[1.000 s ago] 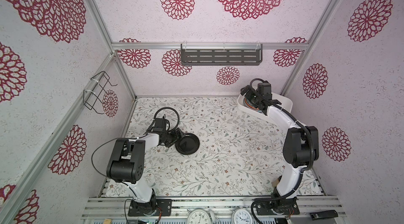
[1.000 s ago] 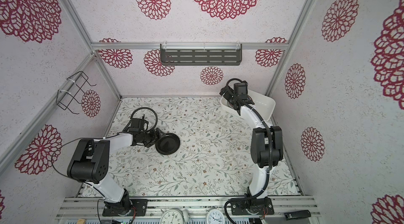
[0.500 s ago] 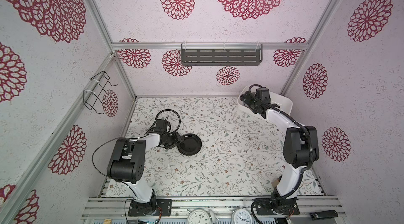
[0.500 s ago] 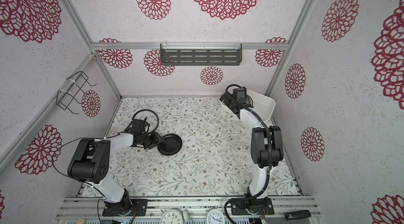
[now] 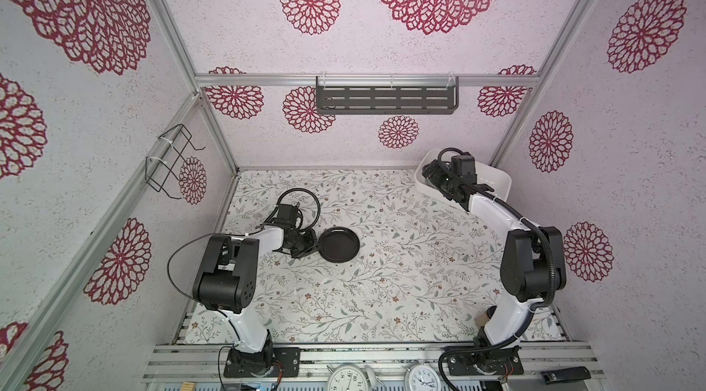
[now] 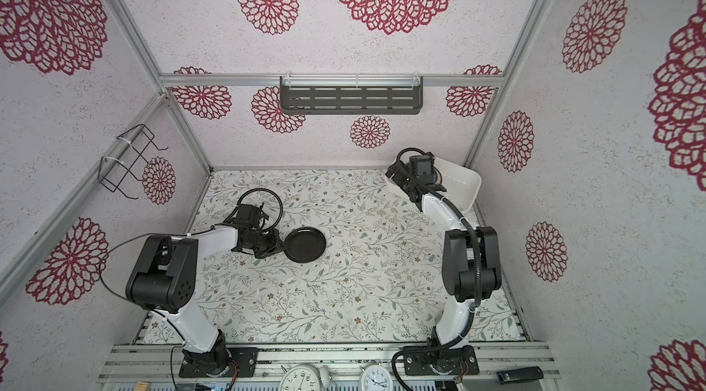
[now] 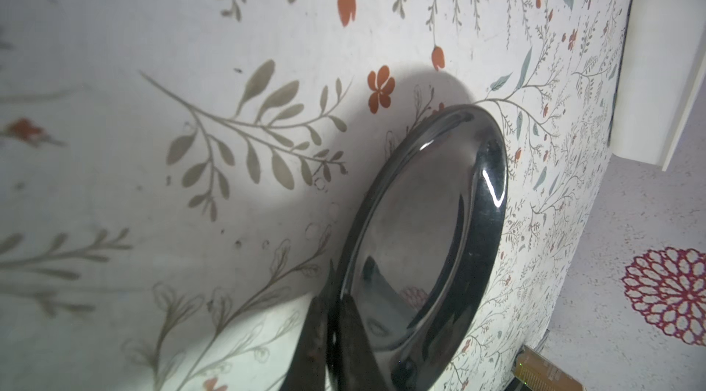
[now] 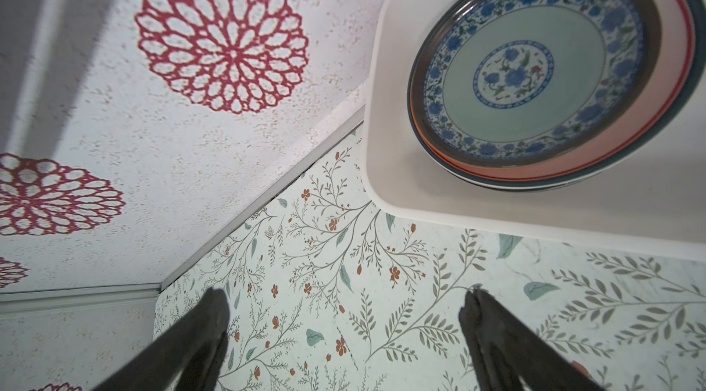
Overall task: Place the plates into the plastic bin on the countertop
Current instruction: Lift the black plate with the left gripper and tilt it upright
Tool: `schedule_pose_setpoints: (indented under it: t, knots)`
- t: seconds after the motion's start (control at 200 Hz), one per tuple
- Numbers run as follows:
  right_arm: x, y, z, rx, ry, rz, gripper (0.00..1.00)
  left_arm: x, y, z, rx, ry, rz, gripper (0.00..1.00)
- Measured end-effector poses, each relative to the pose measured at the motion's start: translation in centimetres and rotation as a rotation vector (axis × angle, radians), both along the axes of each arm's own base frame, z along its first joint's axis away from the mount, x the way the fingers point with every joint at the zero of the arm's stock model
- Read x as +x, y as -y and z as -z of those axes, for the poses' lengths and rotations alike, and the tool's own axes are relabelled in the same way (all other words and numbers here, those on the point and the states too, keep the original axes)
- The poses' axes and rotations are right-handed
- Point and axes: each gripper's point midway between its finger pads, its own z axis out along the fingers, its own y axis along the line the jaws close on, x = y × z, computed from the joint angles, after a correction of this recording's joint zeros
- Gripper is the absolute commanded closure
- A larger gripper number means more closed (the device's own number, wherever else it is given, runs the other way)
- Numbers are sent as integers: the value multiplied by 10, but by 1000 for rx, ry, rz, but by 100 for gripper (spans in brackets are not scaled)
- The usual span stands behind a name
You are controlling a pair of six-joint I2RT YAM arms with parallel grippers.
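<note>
You have the left gripper pinched tight on the 9 o'clock rim of the black plate — left of centre of the countertop. The right gripper stands wide apart beside the plastic bin at 1 o'clock, teal plate topmost inside

Top views high, looking down — share whole countertop; wrist views close, oblique.

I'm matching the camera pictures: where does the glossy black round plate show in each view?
Top view: glossy black round plate, left of centre.
Top view: plate again left of centre.
Left wrist: plate close up, large.
Right wrist: not in it.
Shared landmark: glossy white rectangular plastic bin, in all four.
</note>
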Motion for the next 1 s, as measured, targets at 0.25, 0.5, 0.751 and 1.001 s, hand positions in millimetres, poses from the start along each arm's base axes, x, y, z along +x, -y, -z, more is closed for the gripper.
schedule_pose_setpoints:
  t: [0.25, 0.5, 0.751, 1.001]
  knots:
    - [-5, 0, 15, 5, -23, 1, 1, 10, 1, -11, 9, 6, 25, 98]
    - [-3, -11, 8, 41, 6, -50, 1, 29, 4, -37, 13, 54, 48, 99]
    - [-5, -29, 2, 79, 27, -128, 1, 54, 7, -71, -2, 132, 61, 100]
    - [-15, -60, 2, 109, 29, -234, 1, 73, 11, -105, -34, 192, 54, 100]
